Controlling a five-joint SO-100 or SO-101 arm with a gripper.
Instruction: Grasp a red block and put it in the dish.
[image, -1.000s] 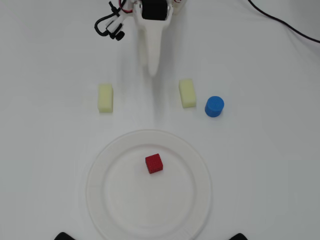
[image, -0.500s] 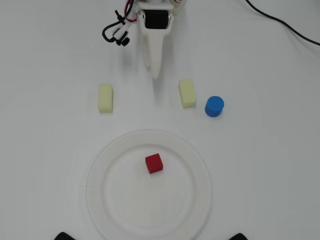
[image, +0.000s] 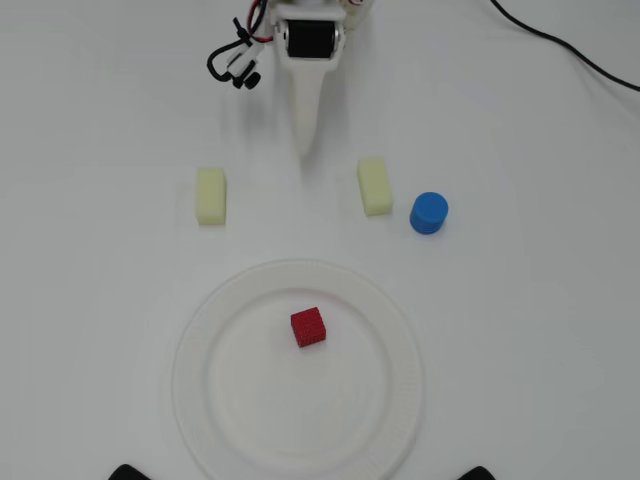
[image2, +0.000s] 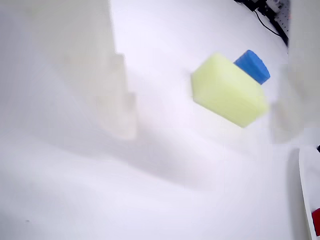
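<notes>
The red block (image: 308, 327) is a small bright red cube lying inside the dish (image: 195, 385), a large round white plate, slightly above its middle. In the wrist view only a sliver of the red block (image2: 316, 222) and of the dish rim (image2: 310, 180) shows at the lower right edge. My gripper (image: 305, 150) is at the top of the overhead view, pointing down at the table, well away from the dish. In the wrist view my gripper (image2: 205, 137) is empty, its white fingers (image2: 85, 65) standing apart.
Two pale yellow blocks lie above the dish, one on the left (image: 211, 195) and one on the right (image: 375, 186), only the latter also in the wrist view (image2: 227, 92). A blue cylinder (image: 429, 213) (image2: 253, 66) stands beside the right one. A black cable (image: 560, 45) runs top right.
</notes>
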